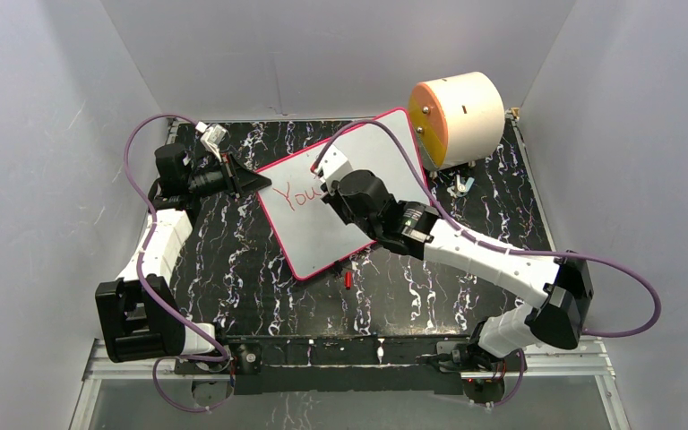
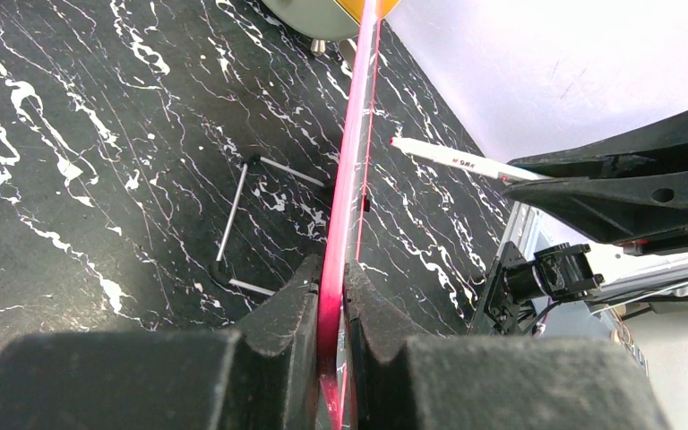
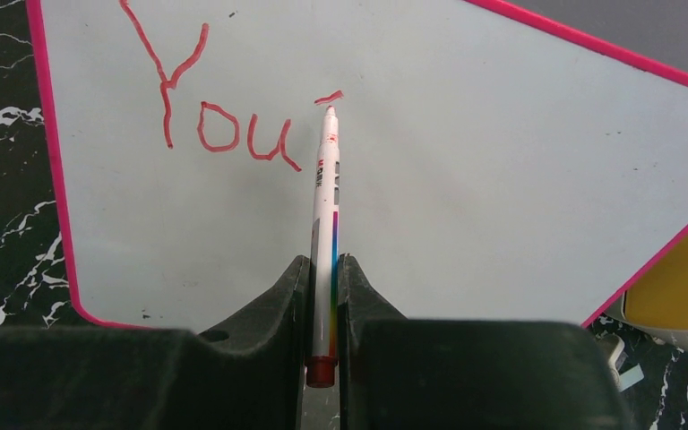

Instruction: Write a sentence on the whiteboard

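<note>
The whiteboard (image 1: pixel 309 228), glossy white with a pink-red frame, lies tilted on the black marbled table. My left gripper (image 1: pixel 255 179) is shut on its left edge; the left wrist view shows the frame (image 2: pixel 348 179) edge-on between my fingers. My right gripper (image 3: pixel 324 278) is shut on a slim white marker pen (image 3: pixel 325 197) with a red end. Its tip is just off the board face (image 3: pixel 502 152). The sentence (image 3: pixel 224 116) reads "You" in red, with a short stroke beside the tip. It also shows in the top view (image 1: pixel 288 194). The pen shows in the left wrist view (image 2: pixel 452 159).
A cream cylinder with an orange face (image 1: pixel 459 116) stands at the back right, just beyond the board's far corner. A small red cap (image 1: pixel 348 279) lies on the table below the board's near edge. A thin wire stand (image 2: pixel 233 224) lies under the board. White walls enclose the table.
</note>
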`<state>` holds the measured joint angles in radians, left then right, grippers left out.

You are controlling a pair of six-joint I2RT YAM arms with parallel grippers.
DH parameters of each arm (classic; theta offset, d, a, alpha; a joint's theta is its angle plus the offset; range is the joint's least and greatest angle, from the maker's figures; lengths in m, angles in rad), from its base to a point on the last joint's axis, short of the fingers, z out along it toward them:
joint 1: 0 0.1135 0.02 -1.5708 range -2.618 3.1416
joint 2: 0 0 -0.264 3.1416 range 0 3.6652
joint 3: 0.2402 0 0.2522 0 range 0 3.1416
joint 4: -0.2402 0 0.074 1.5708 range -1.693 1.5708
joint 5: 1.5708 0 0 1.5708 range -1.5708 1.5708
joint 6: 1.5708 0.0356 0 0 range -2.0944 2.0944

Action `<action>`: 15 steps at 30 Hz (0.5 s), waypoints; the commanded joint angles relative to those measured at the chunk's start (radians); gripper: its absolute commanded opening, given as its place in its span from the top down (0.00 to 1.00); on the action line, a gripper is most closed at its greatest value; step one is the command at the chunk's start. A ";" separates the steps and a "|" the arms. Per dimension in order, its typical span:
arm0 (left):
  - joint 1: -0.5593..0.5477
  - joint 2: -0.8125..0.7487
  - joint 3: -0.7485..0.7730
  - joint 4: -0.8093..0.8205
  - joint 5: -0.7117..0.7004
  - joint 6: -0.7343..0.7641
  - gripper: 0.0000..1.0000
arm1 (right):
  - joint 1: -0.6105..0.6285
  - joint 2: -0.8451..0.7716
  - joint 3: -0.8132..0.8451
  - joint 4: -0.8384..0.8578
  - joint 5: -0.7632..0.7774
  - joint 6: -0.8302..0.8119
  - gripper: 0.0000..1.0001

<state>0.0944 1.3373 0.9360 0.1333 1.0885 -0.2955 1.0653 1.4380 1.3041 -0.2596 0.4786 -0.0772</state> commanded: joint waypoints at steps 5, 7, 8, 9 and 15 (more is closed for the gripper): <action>-0.010 0.013 0.007 -0.061 -0.055 0.039 1.00 | 0.000 -0.028 -0.017 0.048 0.064 0.002 1.00; -0.010 0.014 0.009 -0.061 -0.053 0.039 1.00 | 0.000 -0.024 -0.016 0.048 0.057 0.001 1.00; -0.010 0.014 0.009 -0.061 -0.053 0.039 1.00 | 0.000 -0.023 -0.015 0.049 0.053 0.001 1.00; -0.010 0.014 0.009 -0.062 -0.053 0.039 1.00 | 0.000 -0.020 -0.014 0.051 0.051 0.001 1.00; -0.010 0.016 0.009 -0.062 -0.053 0.039 1.00 | -0.002 -0.006 -0.011 0.057 0.048 -0.001 1.00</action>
<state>0.0944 1.3373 0.9379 0.1299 1.0885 -0.2943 1.0653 1.4273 1.2846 -0.2588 0.5163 -0.0780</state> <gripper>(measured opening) 0.096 0.208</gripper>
